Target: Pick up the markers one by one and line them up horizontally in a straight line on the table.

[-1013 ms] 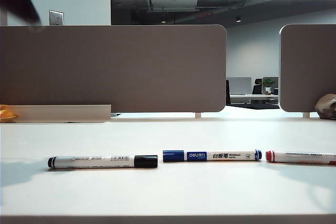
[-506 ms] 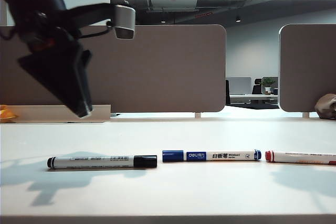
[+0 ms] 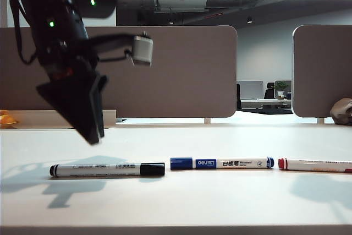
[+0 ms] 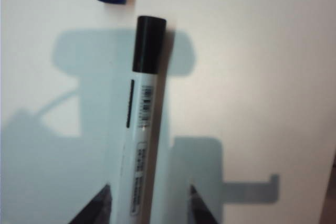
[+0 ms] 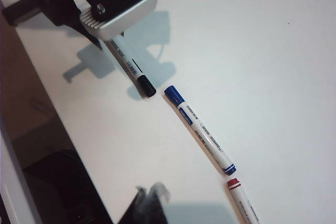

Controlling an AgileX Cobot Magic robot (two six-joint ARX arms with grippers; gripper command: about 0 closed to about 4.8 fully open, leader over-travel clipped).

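Three markers lie end to end in a row on the white table (image 3: 181, 202): a black-capped one (image 3: 107, 169) on the left, a blue-capped one (image 3: 221, 163) in the middle and a red-capped one (image 3: 314, 164) on the right. My left gripper (image 3: 93, 133) hangs point-down just above the black-capped marker's left half. In the left wrist view that marker (image 4: 142, 124) runs between the open fingers (image 4: 100, 209) with a gap on each side. The right gripper (image 5: 152, 203) is shut and empty, high above the table beside the red-capped marker (image 5: 242, 203).
Grey-brown partition panels (image 3: 165, 72) stand along the back of the table, with a gap before the right one (image 3: 323, 70). An orange object (image 3: 6, 118) sits at the far left edge. A brownish lump (image 3: 342, 111) sits at the far right.
The left arm has come down from the upper left corner and to the right, and now hangs over the black-capped marker. The three markers have not moved.
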